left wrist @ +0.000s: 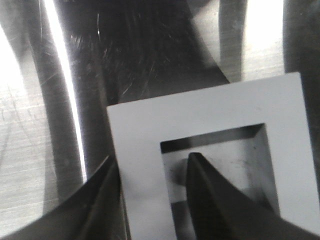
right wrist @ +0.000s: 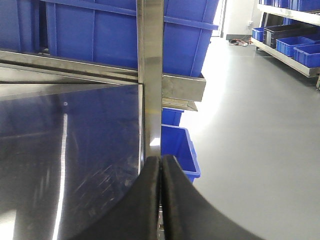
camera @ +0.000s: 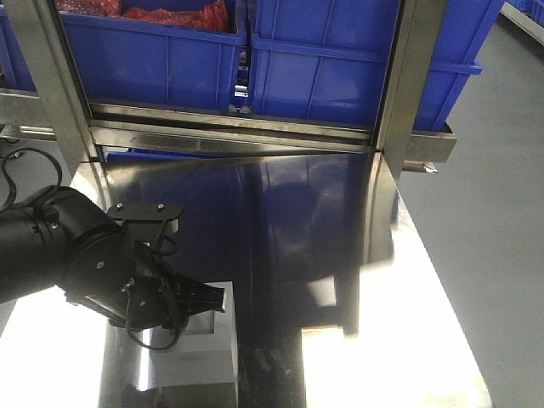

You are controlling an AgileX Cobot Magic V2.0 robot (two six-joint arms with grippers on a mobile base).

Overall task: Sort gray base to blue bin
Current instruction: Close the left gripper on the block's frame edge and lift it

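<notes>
Farthest back, the blue bin (camera: 340, 68) sits on a rack behind the steel table (camera: 289, 212); the gray base (left wrist: 145, 130) rests on that table's left front, window face up; the left gripper (left wrist: 150, 167) straddles one window wall, jaws parted, one finger inside the recess; the right gripper (right wrist: 161, 162) is pressed closed, empty.

Hard overhead light strikes the steel tabletop (camera: 280, 221). White glare burns out the surface to the right of the left hand (camera: 214, 299), while the stretch beyond the hand is dark and mirror-like. In the left wrist view a blown-out streak runs just left of the fingers (left wrist: 220, 210), which are black and out of focus. The gray base (left wrist: 145, 135) between them is sharp, its recess in shadow. The right hand (right wrist: 161, 165) is a blurred silhouette, and the floor (right wrist: 260, 125) to its right is washed bright.
</notes>
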